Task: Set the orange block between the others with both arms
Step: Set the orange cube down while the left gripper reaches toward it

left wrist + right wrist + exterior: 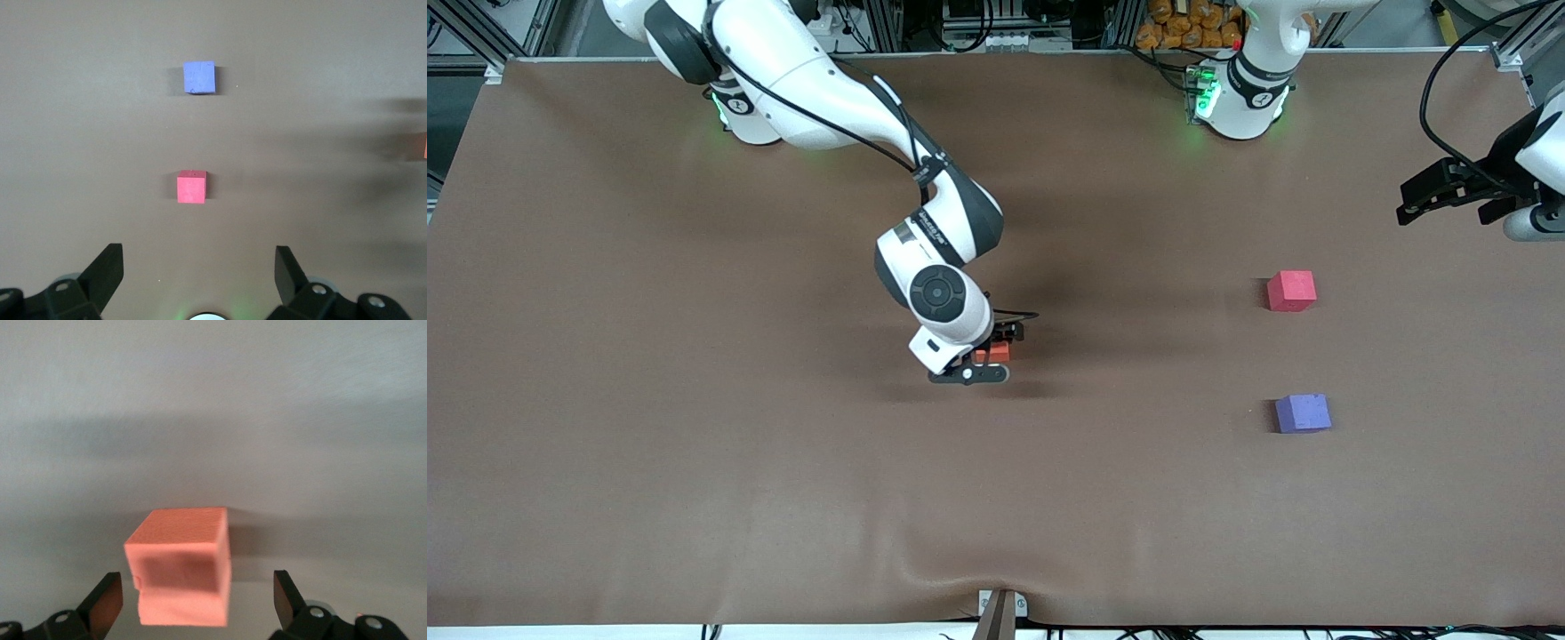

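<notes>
The orange block (996, 353) sits on the brown table near its middle. My right gripper (980, 363) is low around it and open. In the right wrist view the orange block (181, 573) lies between the spread fingers of the right gripper (198, 600), with a gap on each side. The others lie toward the left arm's end: a pinkish-red cube (1291, 291) and a purple cube (1303, 413) nearer the front camera. My left gripper (1416, 203) hangs open and empty over that end. The left wrist view shows the left gripper (199, 273), the pinkish-red cube (191, 187) and the purple cube (199, 77).
The brown table cover (694, 400) wrinkles near a small bracket (1000, 612) at the front edge. Both arm bases stand along the back edge, with green lights. A bare gap of about two cubes' width separates the pinkish-red and purple cubes.
</notes>
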Available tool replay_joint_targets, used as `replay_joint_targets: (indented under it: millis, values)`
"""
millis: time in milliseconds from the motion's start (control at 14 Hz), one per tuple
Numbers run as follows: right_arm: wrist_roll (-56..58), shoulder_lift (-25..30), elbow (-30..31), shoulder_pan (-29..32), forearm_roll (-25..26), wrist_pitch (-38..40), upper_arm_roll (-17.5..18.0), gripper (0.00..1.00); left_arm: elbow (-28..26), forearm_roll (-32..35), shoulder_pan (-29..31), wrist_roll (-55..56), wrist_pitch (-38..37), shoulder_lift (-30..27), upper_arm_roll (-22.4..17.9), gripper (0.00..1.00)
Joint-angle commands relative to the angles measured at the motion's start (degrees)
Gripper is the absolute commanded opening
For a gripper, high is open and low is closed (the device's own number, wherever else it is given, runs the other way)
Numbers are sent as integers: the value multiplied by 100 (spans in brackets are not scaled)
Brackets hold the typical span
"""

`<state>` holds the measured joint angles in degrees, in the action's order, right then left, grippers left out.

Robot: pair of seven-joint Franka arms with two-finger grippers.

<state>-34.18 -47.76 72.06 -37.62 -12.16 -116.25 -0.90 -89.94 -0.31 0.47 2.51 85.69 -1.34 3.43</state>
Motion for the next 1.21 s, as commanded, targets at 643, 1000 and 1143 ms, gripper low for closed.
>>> replay_joint_targets:
  millis: [643, 1000, 1143]
  values:
    - [1458, 2892, 2476, 1968, 671, 992, 20, 100, 476, -4, -1056, 1020, 1361, 1687, 817, 100]
    - [2054, 3816, 3270, 2468, 1189, 831, 20, 100, 864, 49, -2172, 2481, 2178, 2769, 764, 100]
    - [2615, 4027, 3270, 2951, 1190, 1051, 20, 100, 916, 119, -2550, 3051, 2652, 3112, 746, 100]
